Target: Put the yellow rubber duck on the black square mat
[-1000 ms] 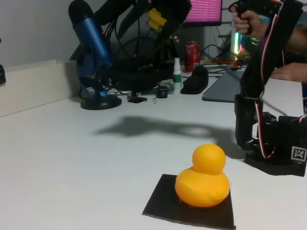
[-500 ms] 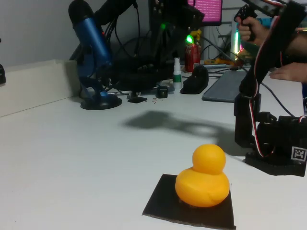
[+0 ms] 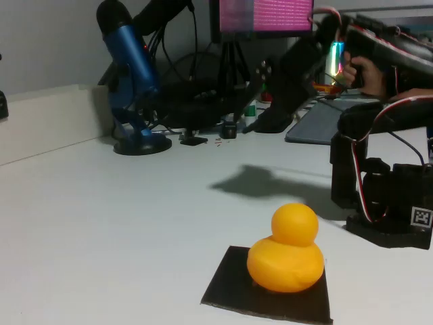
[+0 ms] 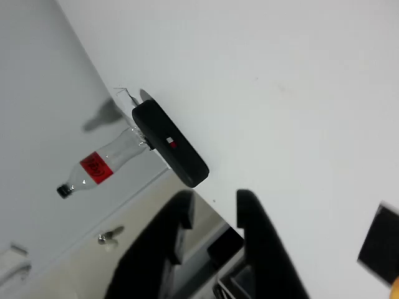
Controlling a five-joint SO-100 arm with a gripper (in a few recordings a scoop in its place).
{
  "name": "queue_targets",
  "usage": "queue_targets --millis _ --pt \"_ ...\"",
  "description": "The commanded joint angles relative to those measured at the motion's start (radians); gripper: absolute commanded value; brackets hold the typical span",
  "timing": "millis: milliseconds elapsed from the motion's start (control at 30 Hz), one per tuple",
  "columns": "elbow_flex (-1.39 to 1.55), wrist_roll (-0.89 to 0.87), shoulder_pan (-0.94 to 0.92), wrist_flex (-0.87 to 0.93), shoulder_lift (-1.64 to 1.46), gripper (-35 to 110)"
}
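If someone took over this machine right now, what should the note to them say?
Pincer: open, holds nothing, lifted off the table and away from the duck.
Duck: sits upright on the mat, toward its right part in the fixed view, within its edges.
Done: the duck is on the mat and released.
Left: nothing on the job itself, as far as I can judge; perhaps just park the arm.
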State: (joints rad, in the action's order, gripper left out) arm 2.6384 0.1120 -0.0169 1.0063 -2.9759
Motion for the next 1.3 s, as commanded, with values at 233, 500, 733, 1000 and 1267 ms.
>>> queue_targets --millis 233,500,733,1000,1267 --pt "0.273 -0.003 -0.028 -0.005 -0.373 7" --pt "0.333 -0.002 -0.026 -0.009 -0.382 8" --pt "0.376 0.005 -0.026 -0.014 -0.382 8" --pt "0.383 0.005 -0.023 -0.014 -0.382 8" --pt "0.382 0.002 -0.025 -0.014 -0.382 7"
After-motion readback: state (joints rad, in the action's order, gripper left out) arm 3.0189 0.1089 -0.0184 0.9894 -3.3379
